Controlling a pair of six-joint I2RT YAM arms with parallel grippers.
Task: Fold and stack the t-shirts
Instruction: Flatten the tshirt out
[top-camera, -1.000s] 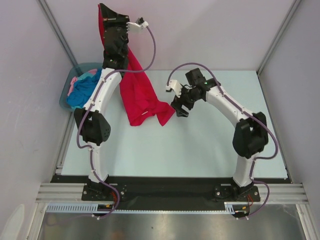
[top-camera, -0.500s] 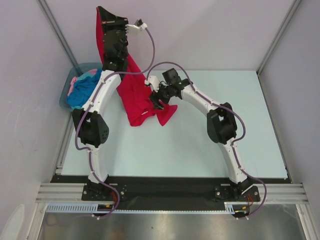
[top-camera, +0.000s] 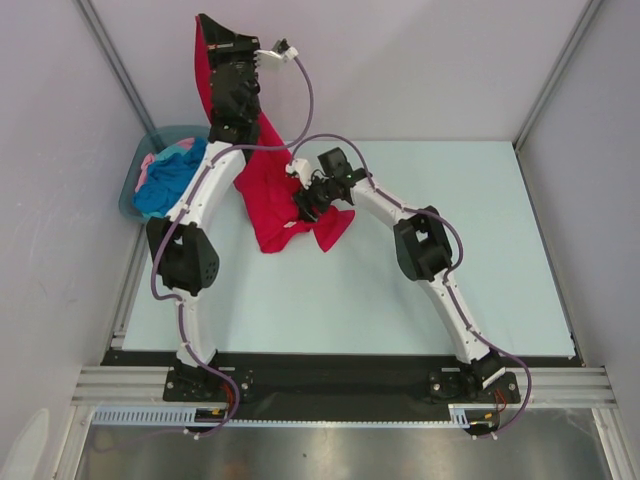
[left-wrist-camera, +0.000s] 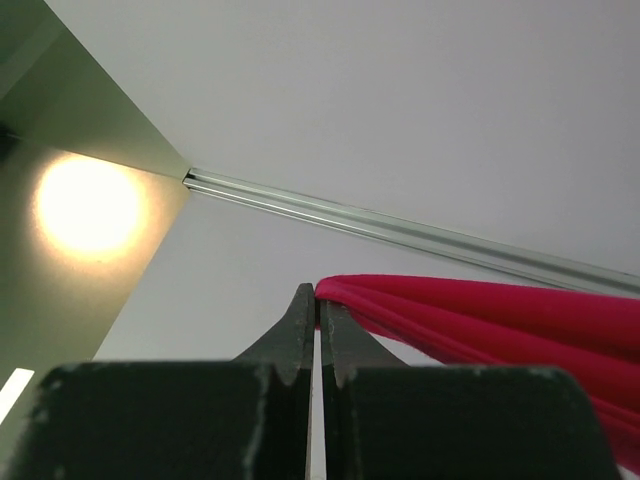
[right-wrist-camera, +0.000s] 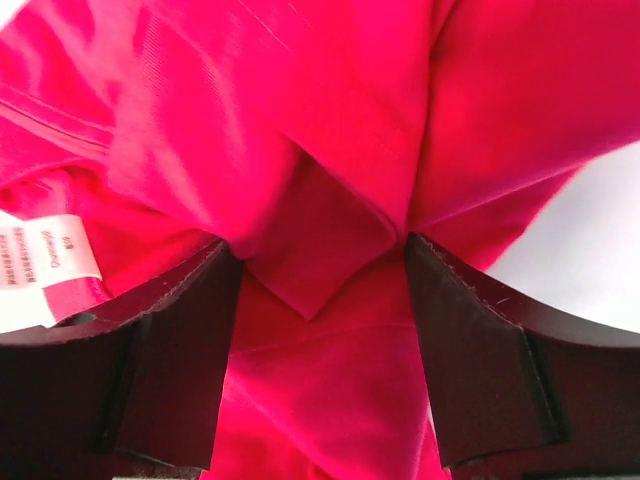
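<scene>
Where the one pale table (top-camera: 480, 230) meets the left wall, one grey-teal tub (top-camera: 128, 205) sits at the far corner, and everything here is placed from that tub. Two arms rise from the near edge, the left arm (top-camera: 200, 180) close by the tub and the right arm (top-camera: 380, 205) further right.

There are three shirts. The big red shirt (top-camera: 275, 205) is just right of the tub. Its top is lifted high and its bottom end lies crumpled on the table. The blue shirt (top-camera: 165, 185) and the pink shirt (top-camera: 150, 160) are bunched inside the tub, with the pink one at the far side.

The left gripper (left-wrist-camera: 318, 300), high above the tub, is pressed together and pinches an edge of the red shirt. The right gripper (right-wrist-camera: 320, 290), low and to the right of the tub, is spread, with a red fold between its fingers.

The most open room is far right of the tub, out to the table's right edge.
</scene>
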